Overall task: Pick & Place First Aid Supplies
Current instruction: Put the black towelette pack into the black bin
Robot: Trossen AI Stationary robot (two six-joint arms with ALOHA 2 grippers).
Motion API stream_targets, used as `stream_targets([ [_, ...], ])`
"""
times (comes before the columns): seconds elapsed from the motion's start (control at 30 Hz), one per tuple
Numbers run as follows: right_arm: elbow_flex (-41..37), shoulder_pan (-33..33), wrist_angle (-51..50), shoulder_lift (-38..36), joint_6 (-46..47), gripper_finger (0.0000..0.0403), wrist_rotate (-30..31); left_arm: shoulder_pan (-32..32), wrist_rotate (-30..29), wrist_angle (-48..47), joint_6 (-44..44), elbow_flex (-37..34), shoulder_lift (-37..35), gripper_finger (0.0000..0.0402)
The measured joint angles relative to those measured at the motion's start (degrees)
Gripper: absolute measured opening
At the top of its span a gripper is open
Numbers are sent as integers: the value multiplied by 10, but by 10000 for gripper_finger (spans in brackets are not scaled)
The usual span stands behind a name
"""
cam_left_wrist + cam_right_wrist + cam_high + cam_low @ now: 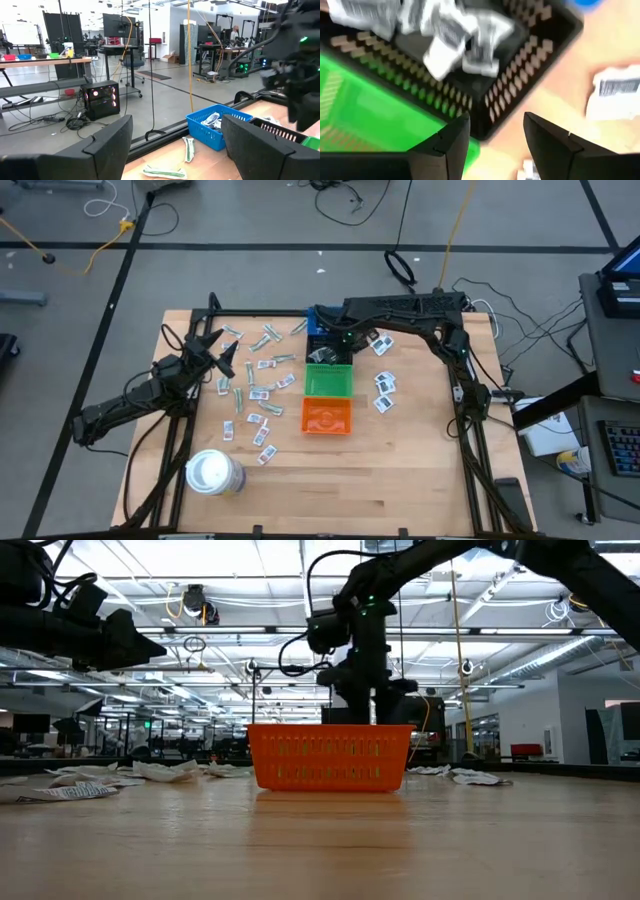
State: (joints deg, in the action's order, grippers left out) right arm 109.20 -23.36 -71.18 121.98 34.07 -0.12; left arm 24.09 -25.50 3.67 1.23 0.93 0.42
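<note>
Small first aid packets lie scattered on the wooden table. White strips [258, 392] and green-grey wrappers [268, 338] lie left of the bins, white squares [383, 385] to their right. More white packets [445, 35] rest in a black bin [530, 45]. My right gripper [335, 345] [495, 122] hovers open and empty above that bin, beside the green bin [360, 110]. My left gripper [225, 355] [175, 125] is open over the left packet field, held above the table, facing the blue bin [215, 125].
Blue [318, 330], green [328, 383] and orange [326, 416] bins stand in a row at the table's middle. A large white tub [213, 473] stands near the near-left corner. Bare wood spans the near half. A black frame runs along the table edges.
</note>
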Motion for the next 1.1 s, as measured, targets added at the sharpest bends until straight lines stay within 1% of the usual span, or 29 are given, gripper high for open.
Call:
stream_targets([
  [0.07,-25,8,18,-23,15,189,1,0,0,0,0,0,0,306],
  [0.3,-148,44,68,-124,76,190,-2,0,0,0,0,0,0,306],
  [0.5,-244,84,80,-200,119,189,-2,0,0,0,0,0,0,306],
  [0.77,-339,124,81,-281,173,192,-2,0,0,0,0,0,0,306],
  [0.93,-372,143,84,-307,193,192,-2,0,0,0,0,0,0,305],
  [1.1,-404,169,124,-307,193,192,-12,0,0,0,0,0,0,306],
])
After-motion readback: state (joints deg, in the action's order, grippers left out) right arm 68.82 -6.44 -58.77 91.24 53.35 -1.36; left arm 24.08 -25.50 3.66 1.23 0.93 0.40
